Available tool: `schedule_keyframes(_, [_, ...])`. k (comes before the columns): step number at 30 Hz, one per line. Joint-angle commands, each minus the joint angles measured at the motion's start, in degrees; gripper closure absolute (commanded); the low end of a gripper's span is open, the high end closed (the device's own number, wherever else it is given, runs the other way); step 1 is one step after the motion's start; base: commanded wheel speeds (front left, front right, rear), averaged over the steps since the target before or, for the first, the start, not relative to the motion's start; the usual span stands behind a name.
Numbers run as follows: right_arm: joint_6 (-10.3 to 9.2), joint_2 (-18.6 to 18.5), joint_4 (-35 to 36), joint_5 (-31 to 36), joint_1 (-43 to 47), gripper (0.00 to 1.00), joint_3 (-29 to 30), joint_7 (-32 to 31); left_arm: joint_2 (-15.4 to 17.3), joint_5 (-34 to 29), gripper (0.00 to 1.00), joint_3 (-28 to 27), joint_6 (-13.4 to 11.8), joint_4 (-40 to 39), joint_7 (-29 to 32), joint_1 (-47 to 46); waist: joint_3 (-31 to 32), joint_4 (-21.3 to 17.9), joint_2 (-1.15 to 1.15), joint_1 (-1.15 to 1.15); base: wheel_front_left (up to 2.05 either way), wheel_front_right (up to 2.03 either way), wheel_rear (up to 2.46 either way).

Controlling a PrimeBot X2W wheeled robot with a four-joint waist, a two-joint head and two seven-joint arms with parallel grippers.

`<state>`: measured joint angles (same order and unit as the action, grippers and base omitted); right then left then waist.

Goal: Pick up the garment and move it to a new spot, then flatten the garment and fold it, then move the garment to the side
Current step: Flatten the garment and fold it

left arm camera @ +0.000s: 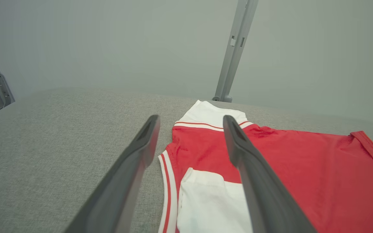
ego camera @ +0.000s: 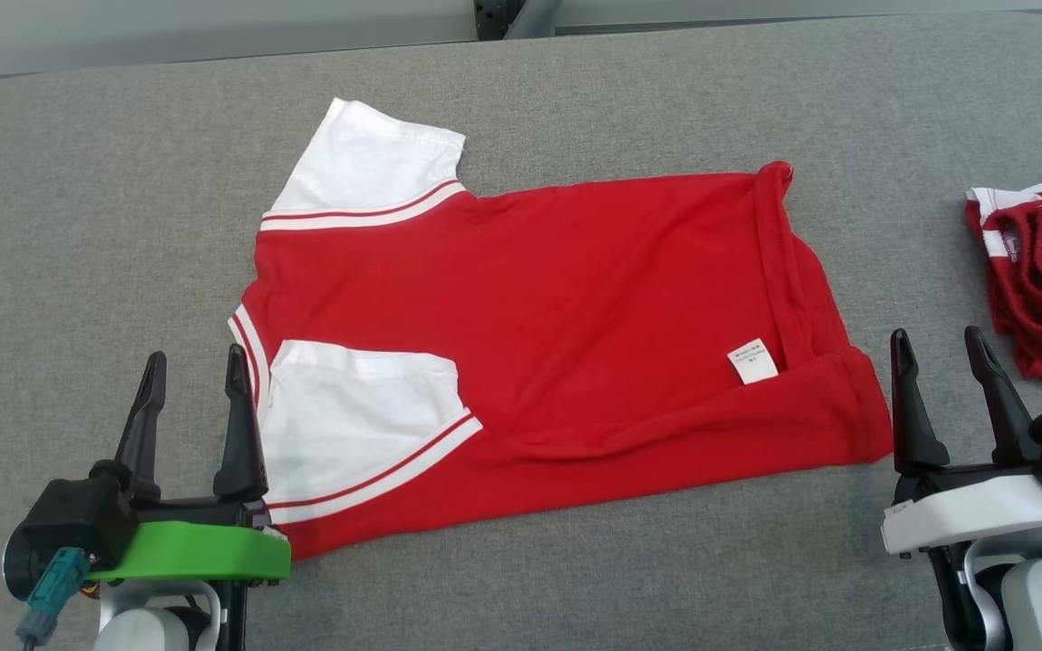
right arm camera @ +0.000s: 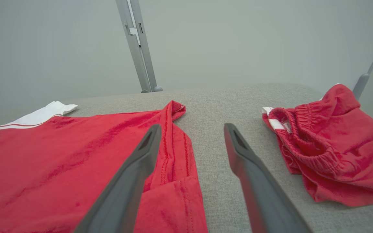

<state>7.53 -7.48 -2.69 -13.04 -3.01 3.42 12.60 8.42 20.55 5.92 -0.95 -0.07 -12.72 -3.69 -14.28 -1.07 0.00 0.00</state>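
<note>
Head view: the red shirt (ego camera: 557, 307) lies spread across the middle of the grey table (ego camera: 78, 199), collar end toward the left, hem toward the right. Its near white sleeve (ego camera: 349, 416) is turned over onto the red body, and the near edge by the hem is lapped over too, with a small white label (ego camera: 753, 360) showing. The left gripper (ego camera: 195, 354) sits at the shirt's near left corner, fingers spread and holding nothing. The right gripper (ego camera: 937, 334) sits just beside the near hem corner, also spread and empty. A bundle of red shorts (ego camera: 1041, 280) lies apart at the far right.

Left wrist view: the left gripper (left arm camera: 189, 119) looks along the collar end, and its parted fingers frame the folded sleeve without pinching cloth.

Right wrist view: the right gripper (right arm camera: 192, 127) stands wide over bare table between the hem and the shorts (right arm camera: 332, 149), one finger above the shirt's edge.

Judging by this, the shirt is placed and flattened and a first lengthwise fold looks laid down. Further folding and the move to the side seem left to do
</note>
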Motion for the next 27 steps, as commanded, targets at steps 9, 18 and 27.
schedule_keyframes(9, [-0.09,0.78,1.56,-0.39,-0.52,0.0,0.1,-0.42,1.28,-0.51,0.0,0.29,0.87,1.39,-0.11,-4.45,-1.11,-0.96,0.0,0.0,0.0,0.0,0.0])
schedule_keyframes(18, [-0.09,0.78,3.39,-1.11,-5.74,0.0,-2.7,-0.37,4.72,2.19,0.0,2.11,6.03,10.29,7.52,-29.1,-8.23,-4.13,0.0,0.0,0.0,0.0,0.0])
schedule_keyframes(27, [-0.09,2.01,1.14,-2.62,-10.54,0.0,-6.31,1.28,8.03,7.12,0.0,6.74,8.41,32.05,16.72,-48.16,-14.97,-9.53,0.0,0.0,0.0,0.0,0.0])
